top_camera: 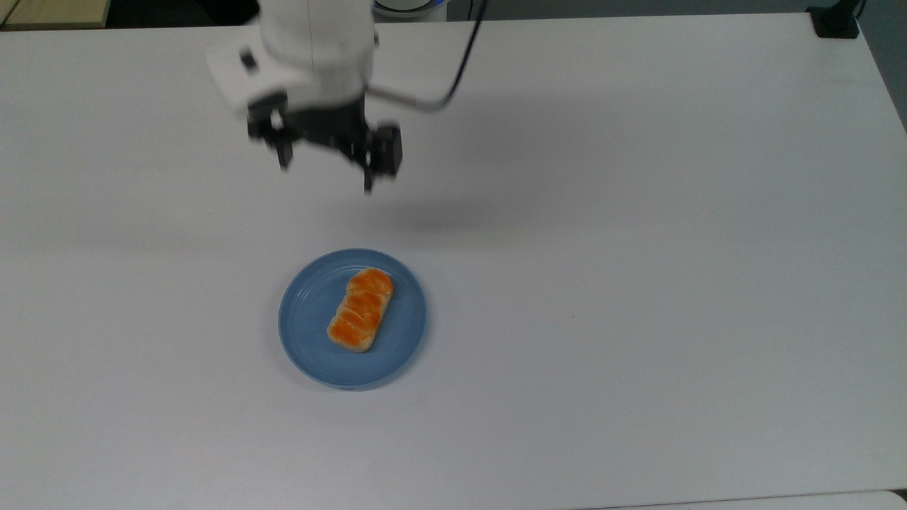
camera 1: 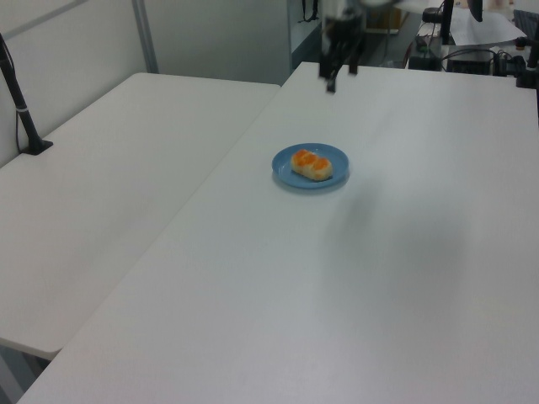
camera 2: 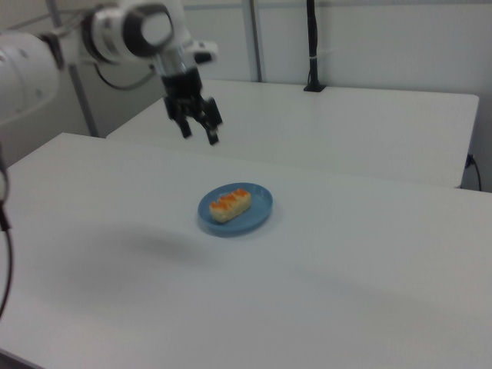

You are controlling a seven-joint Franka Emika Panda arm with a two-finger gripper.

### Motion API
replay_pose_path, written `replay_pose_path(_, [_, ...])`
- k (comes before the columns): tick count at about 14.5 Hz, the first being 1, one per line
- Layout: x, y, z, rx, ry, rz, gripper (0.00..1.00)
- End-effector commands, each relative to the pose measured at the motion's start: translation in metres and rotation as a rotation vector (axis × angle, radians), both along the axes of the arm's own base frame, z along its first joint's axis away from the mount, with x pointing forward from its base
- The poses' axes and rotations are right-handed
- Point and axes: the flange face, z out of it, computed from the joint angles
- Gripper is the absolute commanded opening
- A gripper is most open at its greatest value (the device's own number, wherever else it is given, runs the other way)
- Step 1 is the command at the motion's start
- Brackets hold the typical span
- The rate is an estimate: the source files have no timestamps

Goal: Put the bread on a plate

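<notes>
1. Bread (top_camera: 360,309) lies flat on the plate (top_camera: 312,354), glossy orange top up, well inside the rim and near the middle. In the top view its long axis runs at a slant, one end toward the upper right of the plate and the other toward the lower left.

2. Nothing touches the loaf. The gripper (top_camera: 324,161) hangs in the air well apart from it, so the bread and plate sit below the jaws and off to one side rather than between them.

3. The jaws stand spread wide with nothing between them; in the top view the two dark fingers (top_camera: 284,150) show with a clear gap, and the right view shows the same splay at the gripper (camera 2: 198,132).

4. In the left view the plate (camera 1: 337,179) rests on the white table (camera 1: 404,278), toward the far end, with the bread (camera 1: 311,164) on it and the gripper (camera 1: 339,76) high behind it.

5. As a judgement: the placing looks done, since the loaf rests stably on the plate and is released. All that seems left is for the arm to clear away.
</notes>
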Motion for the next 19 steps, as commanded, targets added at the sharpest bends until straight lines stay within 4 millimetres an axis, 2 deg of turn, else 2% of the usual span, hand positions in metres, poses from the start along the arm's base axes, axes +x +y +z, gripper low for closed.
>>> replay_pose_path(1, [-0.077,0.001,0.063,0.041,0.036,0.106,1.0])
replay_pose_path(4, [-0.122,0.006,0.085,0.047,0.054,0.141,1.0])
replay_pose_path(6, [-0.133,0.015,0.089,0.046,0.05,0.159,1.0])
replay_pose_path(7, [-0.144,0.027,0.085,0.043,0.054,0.183,1.0])
replay_pose_path(8, [-0.148,0.031,0.084,0.043,0.039,0.193,1.0])
replay_pose_path(11, [-0.146,0.031,0.081,0.048,0.041,0.183,1.0])
replay_pose_path(16, [-0.145,0.014,0.087,0.095,0.03,0.224,1.0])
replay_pose_path(19, [-0.144,0.014,0.09,0.096,0.014,0.219,1.0])
